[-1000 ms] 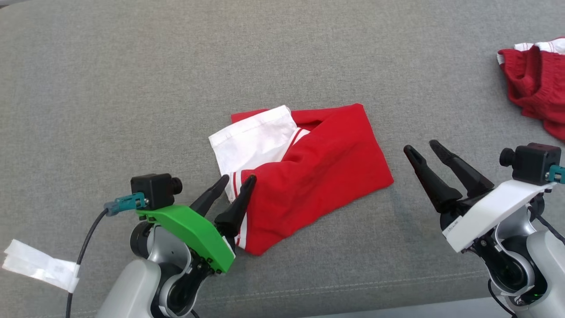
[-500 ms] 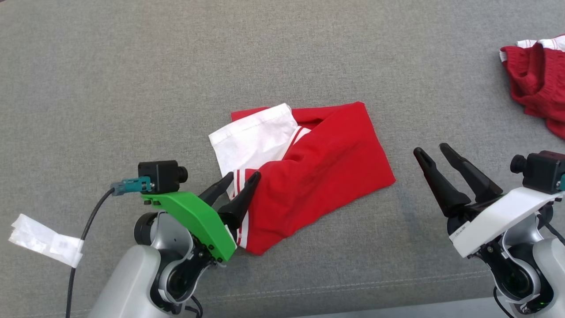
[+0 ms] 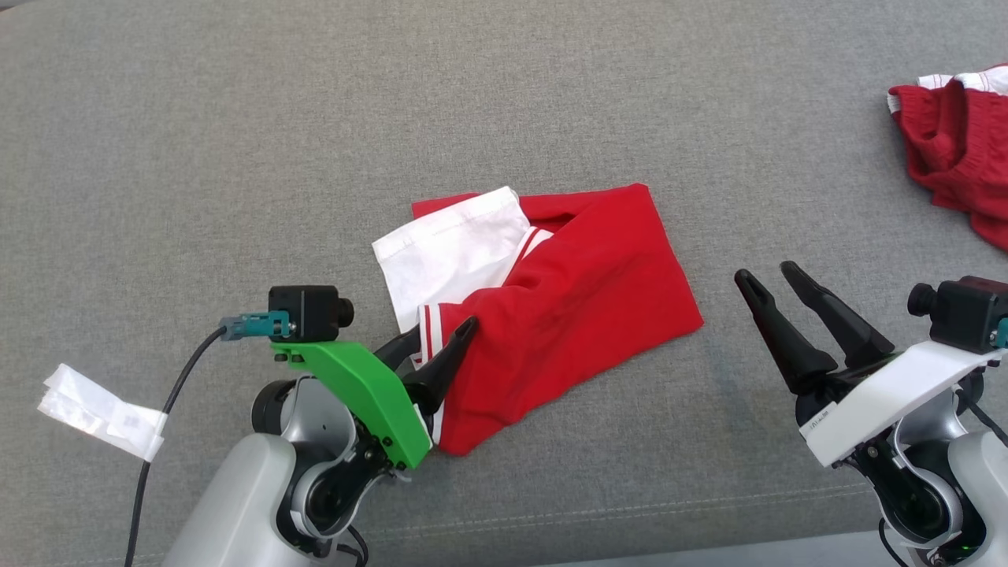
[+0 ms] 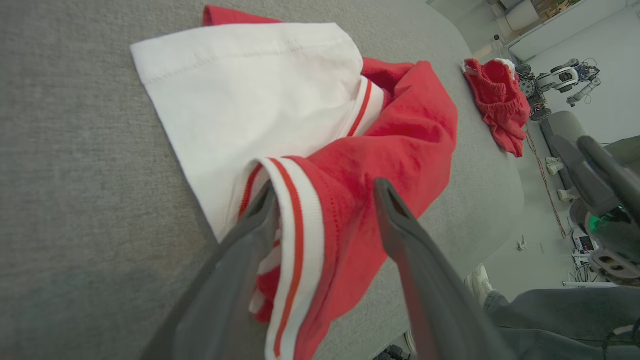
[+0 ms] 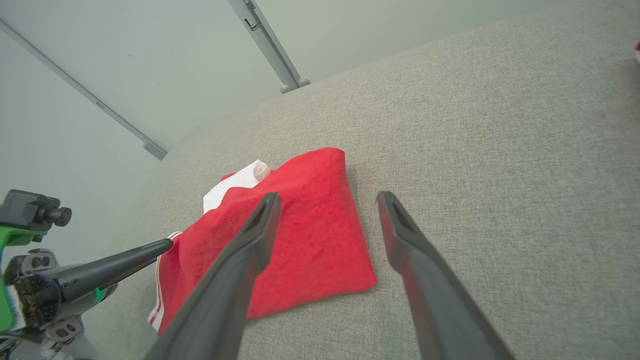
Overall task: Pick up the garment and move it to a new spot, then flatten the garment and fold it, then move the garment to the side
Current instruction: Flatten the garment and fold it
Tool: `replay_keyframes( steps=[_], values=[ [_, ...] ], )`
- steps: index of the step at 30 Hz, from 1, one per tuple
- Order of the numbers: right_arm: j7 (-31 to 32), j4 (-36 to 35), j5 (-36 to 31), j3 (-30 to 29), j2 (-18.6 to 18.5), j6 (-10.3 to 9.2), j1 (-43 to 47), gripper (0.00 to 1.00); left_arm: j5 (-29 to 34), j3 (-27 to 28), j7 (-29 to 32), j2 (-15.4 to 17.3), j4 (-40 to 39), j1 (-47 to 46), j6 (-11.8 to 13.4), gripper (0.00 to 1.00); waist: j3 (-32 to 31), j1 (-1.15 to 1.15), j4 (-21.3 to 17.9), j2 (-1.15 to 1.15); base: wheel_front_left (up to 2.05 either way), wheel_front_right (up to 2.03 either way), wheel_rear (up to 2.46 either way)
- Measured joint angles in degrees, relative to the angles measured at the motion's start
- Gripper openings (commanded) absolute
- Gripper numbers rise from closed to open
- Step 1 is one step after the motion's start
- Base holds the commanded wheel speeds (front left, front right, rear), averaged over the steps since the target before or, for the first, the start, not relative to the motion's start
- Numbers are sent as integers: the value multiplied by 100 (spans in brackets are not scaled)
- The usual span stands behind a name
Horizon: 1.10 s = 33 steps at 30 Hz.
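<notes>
Left claw: left gripper (image 3: 442, 329) spread astride the striped hem of the garment (image 3: 575, 315), not pinching.
Right claw: right gripper (image 3: 765, 273) spread, empty, near its right corner.
Garment: partly folded, middle of the surface (image 3: 236, 157).
Progress: fold looks unfinished; folding it and then shifting it aside remain.
Views: left wrist view has the hem against one finger; head view has another red heap (image 3: 953, 150) at the right edge.

A crumpled red cloth (image 3: 957, 142) is being supported by the grey cushion (image 3: 236, 157) at its far right, near the edge.
</notes>
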Motion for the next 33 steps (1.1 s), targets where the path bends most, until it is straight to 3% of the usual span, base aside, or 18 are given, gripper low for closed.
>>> replay_keyframes(
  steps=[7,11,12,13,14,15,16,33],
  values=[
    [-1,-7,0,30,1,7,2,100,-211,9,82,-42,174,-166,8,97,7,0,-28,0,0,0,0],
    [-5,-15,0,30,1,7,2,100,-324,78,125,-86,238,-231,51,88,14,0,-55,0,0,0,0],
    [-7,-18,0,30,1,7,2,100,-344,86,125,-97,260,-254,52,71,17,0,-62,0,0,0,0],
    [-7,-21,0,30,1,8,2,100,-355,88,125,-104,282,-281,52,48,20,0,-70,0,0,0,0],
    [-8,-24,0,30,2,20,2,100,-355,91,122,-110,293,-309,52,38,23,0,-77,0,0,0,0],
    [-8,-27,0,30,4,24,2,100,-355,98,110,-114,294,-349,51,7,27,0,-85,0,0,0,0],
    [-9,-29,0,32,8,25,2,100,-356,113,60,-123,292,-386,51,0,30,0,-93,0,0,0,0],
    [-101,-30,0,45,67,30,3,100,198,348,-695,-92,-56,-1087,-109,0,97,0,-177,0,0,0,0]
  ],
)
